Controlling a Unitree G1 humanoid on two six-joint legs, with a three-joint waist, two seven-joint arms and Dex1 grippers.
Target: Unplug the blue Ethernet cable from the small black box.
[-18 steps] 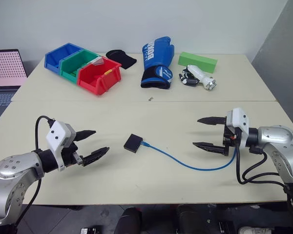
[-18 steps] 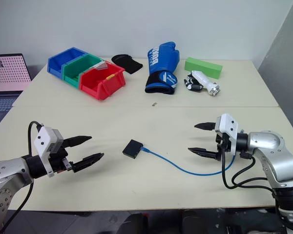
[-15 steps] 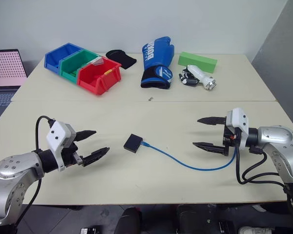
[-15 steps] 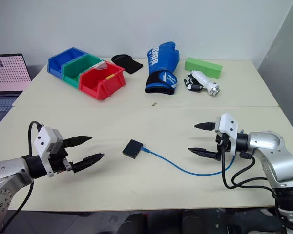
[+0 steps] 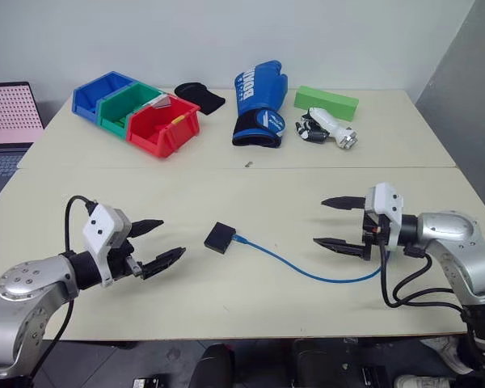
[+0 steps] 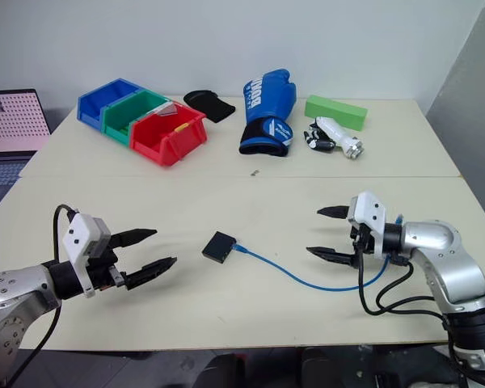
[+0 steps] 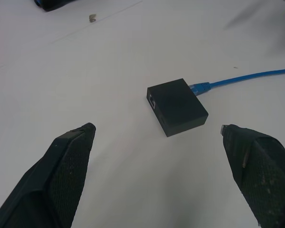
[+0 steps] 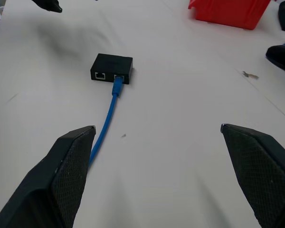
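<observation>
The small black box (image 5: 221, 237) lies flat on the near table, between my two arms. The blue Ethernet cable (image 5: 307, 271) is plugged into its right side and curves off toward my right arm. My left gripper (image 5: 163, 242) hovers open to the left of the box, well apart from it, fingers aimed at it. On the other side my right gripper (image 5: 333, 222) is open too, above the cable's far stretch, nothing between its fingers. In the right wrist view the plug (image 8: 117, 87) sits in one of two ports of the box (image 8: 112, 67). The left wrist view has the box (image 7: 176, 106) ahead.
At the back stand blue, green and red bins (image 5: 137, 111), a black cloth item (image 5: 200, 97), a blue boxing glove (image 5: 259, 103), a green block (image 5: 326, 102) and a white tool (image 5: 330, 129). A laptop (image 5: 8, 121) sits far left. A seam (image 5: 226, 167) joins two tables.
Both grippers have crept a little inward toward the box and remain open. Box and cable have not moved.
</observation>
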